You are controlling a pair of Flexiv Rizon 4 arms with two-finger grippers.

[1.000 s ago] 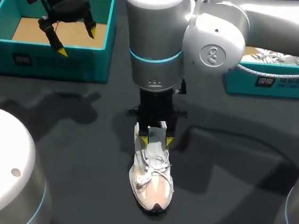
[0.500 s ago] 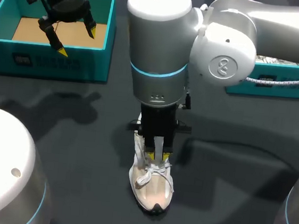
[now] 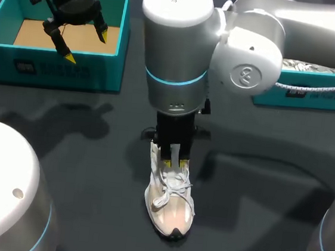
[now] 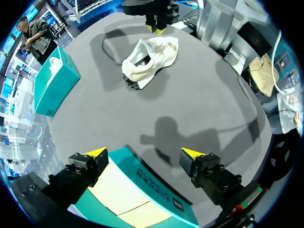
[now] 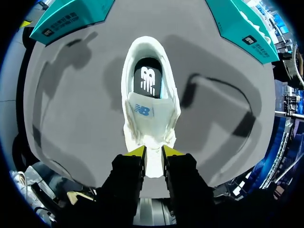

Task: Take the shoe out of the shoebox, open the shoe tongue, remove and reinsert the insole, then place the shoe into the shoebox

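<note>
Right gripper [image 3: 174, 160]: jaws narrow from spread within last second, now pinch tip of tongue [image 5: 142, 111]. Shoe [image 3: 170, 201] upright on table [image 3: 91, 165], outside shoebox [image 3: 110, 74]. Left gripper [image 3: 86, 46] unchanged, wide open above shoebox. Judgement: tongue-opening under way, insole next.

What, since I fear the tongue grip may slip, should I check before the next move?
1. Right gripper shut on the tongue: ok, both fingers pinch its end.
2. Shoe out of the box, sole down on the table: ok.
3. Insole in place inside the shoe: ok, it shows through the opening.
4. Left gripper open and free, above the shoebox: ok.
5. Shoe braced against lifting: not ok, nothing else holds it.
6. Laces loose enough for the tongue to open: cannot tell.
</note>
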